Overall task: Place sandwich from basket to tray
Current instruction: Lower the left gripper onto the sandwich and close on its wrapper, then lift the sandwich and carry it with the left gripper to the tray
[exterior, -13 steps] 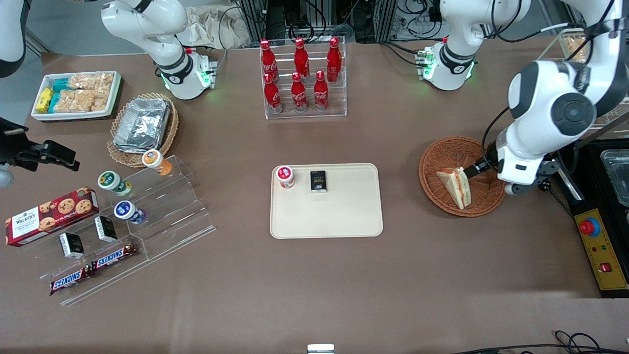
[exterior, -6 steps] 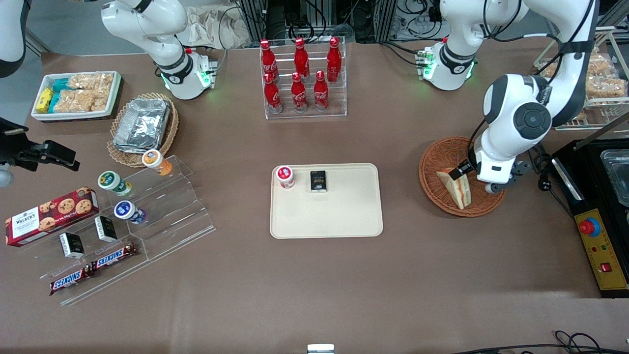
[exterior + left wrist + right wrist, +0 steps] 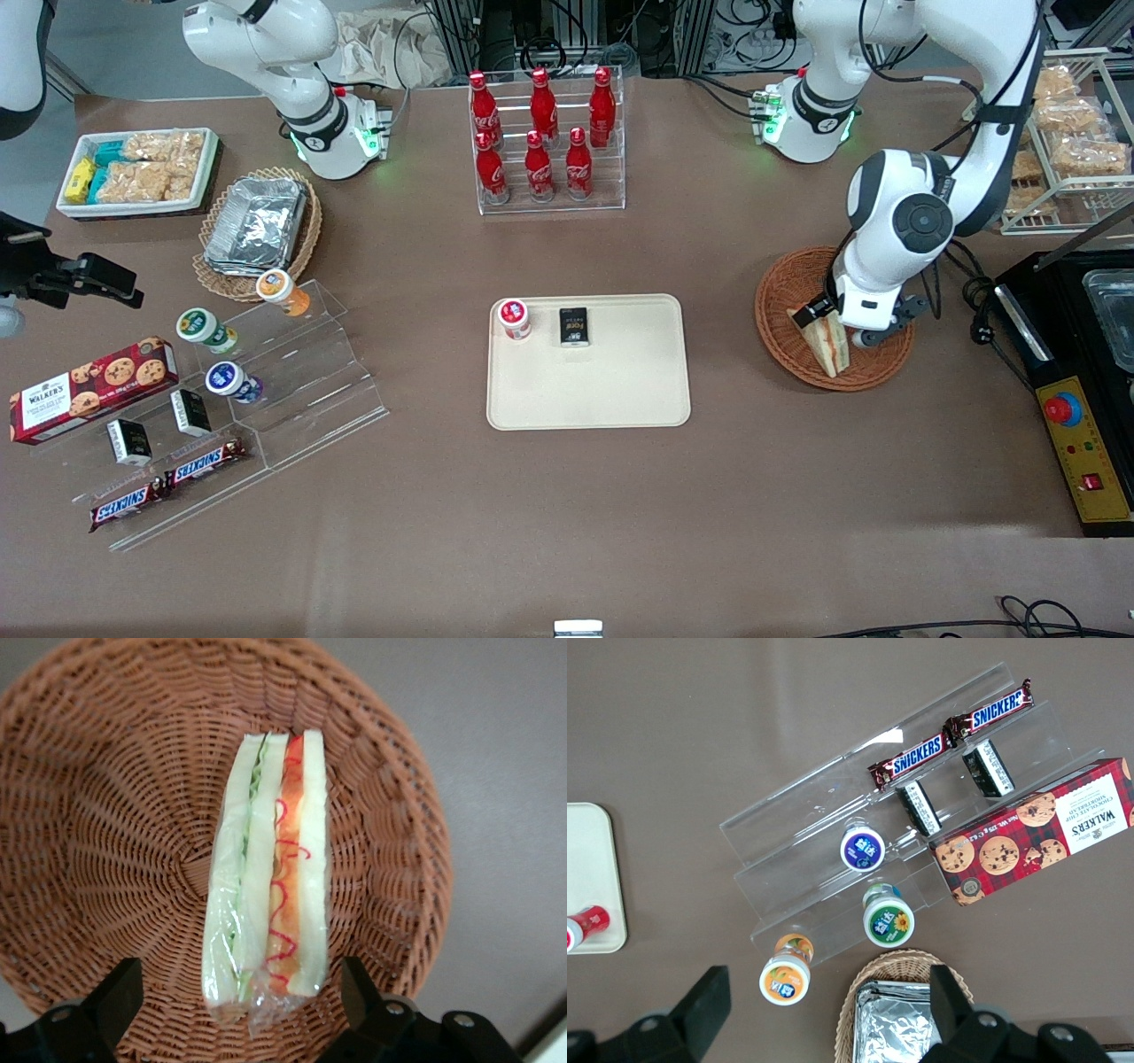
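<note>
The sandwich (image 3: pixel 824 344) (image 3: pixel 266 868), a plastic-wrapped wedge of white bread with red and green filling, lies in the reddish-brown wicker basket (image 3: pixel 780 292) (image 3: pixel 106 815) toward the working arm's end of the table. My gripper (image 3: pixel 834 326) (image 3: pixel 239 997) hangs just above the basket, open. Its two black fingers (image 3: pixel 120 997) stand either side of the sandwich's wrapped end and do not touch it. The cream tray (image 3: pixel 620 390) lies mid-table, beside the basket. It carries a small red-capped jar (image 3: pixel 514 317) and a black packet (image 3: pixel 574 326).
A clear rack of red bottles (image 3: pixel 545 142) stands farther from the camera than the tray. A black machine with a yellow control box (image 3: pixel 1085 452) and a wire rack of snack bags (image 3: pixel 1072 151) flank the basket. An acrylic step stand (image 3: pixel 292 372) holds snacks toward the parked arm's end.
The arm has come down over the basket, bringing the open gripper closer to the sandwich. The sandwich has stayed in place.
</note>
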